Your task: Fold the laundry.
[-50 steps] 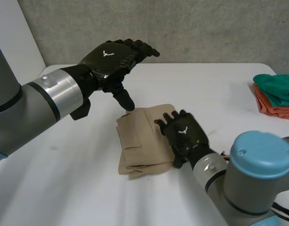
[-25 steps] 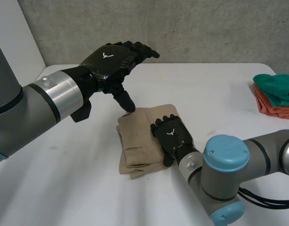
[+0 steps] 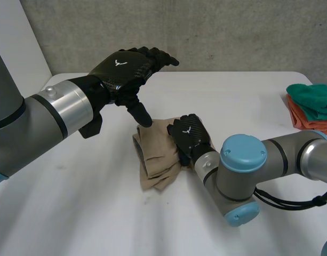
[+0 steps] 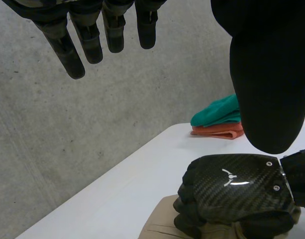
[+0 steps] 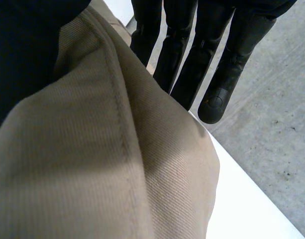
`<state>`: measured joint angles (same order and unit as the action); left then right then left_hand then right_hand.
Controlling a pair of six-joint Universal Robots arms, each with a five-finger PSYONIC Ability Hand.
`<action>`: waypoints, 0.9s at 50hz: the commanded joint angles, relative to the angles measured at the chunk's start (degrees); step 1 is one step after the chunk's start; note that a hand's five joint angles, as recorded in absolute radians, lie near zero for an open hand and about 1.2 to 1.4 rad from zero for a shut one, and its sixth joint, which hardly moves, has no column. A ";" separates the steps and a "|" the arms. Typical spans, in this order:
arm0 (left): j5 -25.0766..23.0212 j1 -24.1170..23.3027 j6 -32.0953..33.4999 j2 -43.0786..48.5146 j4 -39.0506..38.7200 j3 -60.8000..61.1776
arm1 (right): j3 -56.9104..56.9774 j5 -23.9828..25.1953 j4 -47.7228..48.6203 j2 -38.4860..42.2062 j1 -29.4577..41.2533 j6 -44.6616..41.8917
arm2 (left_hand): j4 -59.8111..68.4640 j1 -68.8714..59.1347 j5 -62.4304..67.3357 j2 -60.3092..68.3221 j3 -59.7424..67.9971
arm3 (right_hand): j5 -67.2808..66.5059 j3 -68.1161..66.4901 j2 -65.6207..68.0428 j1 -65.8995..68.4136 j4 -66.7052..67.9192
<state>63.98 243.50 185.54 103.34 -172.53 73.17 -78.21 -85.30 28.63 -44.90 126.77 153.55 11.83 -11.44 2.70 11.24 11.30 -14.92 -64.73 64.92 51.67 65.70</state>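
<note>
The white bench [image 3: 99, 213] carries everything, with the left arm [image 3: 35, 122] reaching in over its near side and the right arm [image 3: 259, 170] bent low across its middle. The tan garment [image 3: 155, 154] lies near the centre of the bench as a thick, part-folded bundle, its right side raised and rumpled. A stack of green and orange cloths [image 3: 312, 106] sits well apart at the far right edge. The left hand [image 3: 123, 69] hovers spread and empty above the bundle's far left corner, thumb pointing down at it; whether the thumb touches is unclear. The right hand [image 3: 189, 136] has the bundle's right edge taken between thumb and fingers, the twill lying across its palm. The fabric looks soft, light and limp but bulky in layers, so it will likely sag and slip apart unless held at a seamed edge or corner, all layers together
</note>
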 commanded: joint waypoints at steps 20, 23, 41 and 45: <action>0.00 0.05 -0.09 0.19 0.09 0.04 | -2.56 4.97 -11.31 -4.67 -5.22 -1.06 | -0.61 0.22 -1.47 -0.01 -0.08 | -10.40 29.42 -29.61 -16.36 -30.38; 0.00 0.05 -0.09 0.19 0.00 0.04 | -2.82 5.06 -10.96 -4.59 -5.31 -1.06 | -0.61 0.22 -1.47 -0.01 -0.08 | -11.23 28.58 -28.77 -15.52 -29.55; 0.00 -0.04 -0.09 0.55 0.00 0.13 | -0.54 3.91 -3.32 -3.61 -5.74 -1.15 | -0.61 0.22 -1.47 -0.01 -0.08 | -55.08 -15.27 15.08 28.33 14.30; 0.00 -0.13 -0.09 0.55 0.09 0.13 | 0.95 4.00 -3.14 -4.15 -7.14 -1.24 | -0.61 0.22 -1.47 -0.01 -0.08 | -55.08 -15.27 15.08 28.33 14.30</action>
<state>63.99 243.50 185.45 103.88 -172.48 73.29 -78.83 -81.18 24.04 -47.86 121.03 152.36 11.83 -11.44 2.70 11.24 11.30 -50.48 -64.49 67.18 53.40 66.72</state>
